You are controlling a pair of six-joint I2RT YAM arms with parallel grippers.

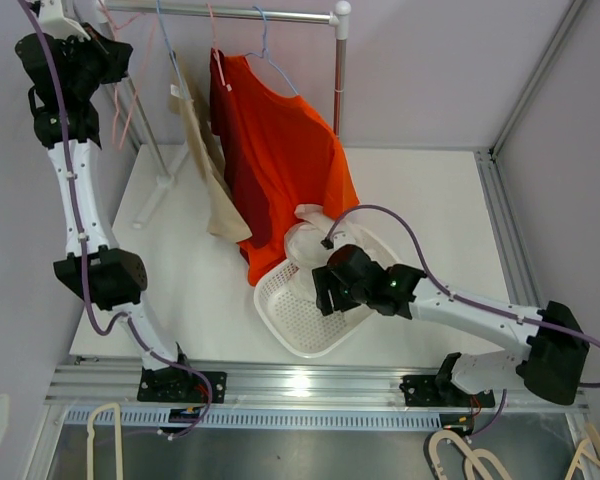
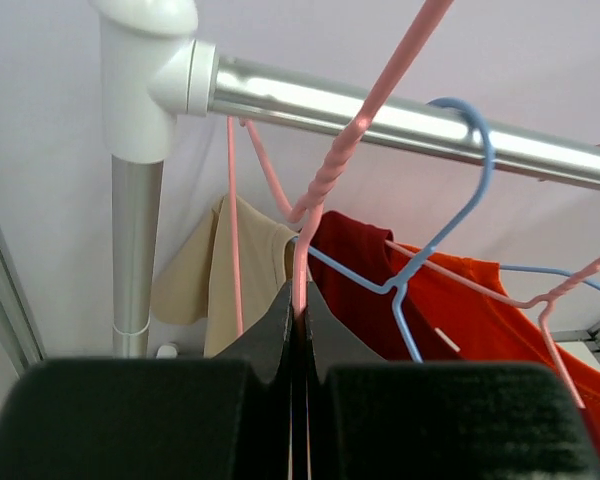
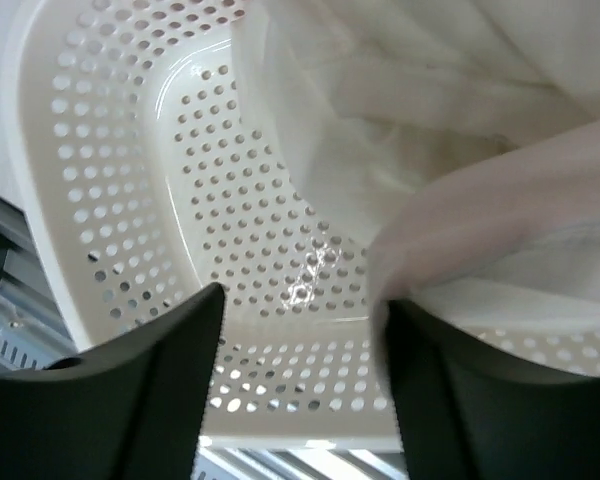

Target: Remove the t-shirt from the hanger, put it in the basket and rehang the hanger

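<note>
My left gripper (image 1: pixel 108 52) is raised to the rail (image 1: pixel 230 13) at the back left. It is shut on the wire of an empty pink hanger (image 2: pixel 325 180), which is hooked over the rail (image 2: pixel 380 110); the gripper's own point in the left wrist view is (image 2: pixel 302 305). A white t-shirt (image 1: pixel 305 245) lies bunched in the white perforated basket (image 1: pixel 290 320). My right gripper (image 1: pixel 325 290) is open and empty just above the basket floor (image 3: pixel 130 150). The white cloth (image 3: pixel 460 150) lies against its right finger (image 3: pixel 430 390).
A beige shirt (image 1: pixel 205 160), a dark red shirt (image 1: pixel 240 150) and an orange shirt (image 1: pixel 300 150) hang on the rail from blue and pink hangers. The rail's post (image 1: pixel 338 80) stands behind the basket. Spare hangers (image 1: pixel 460 455) lie by the near edge.
</note>
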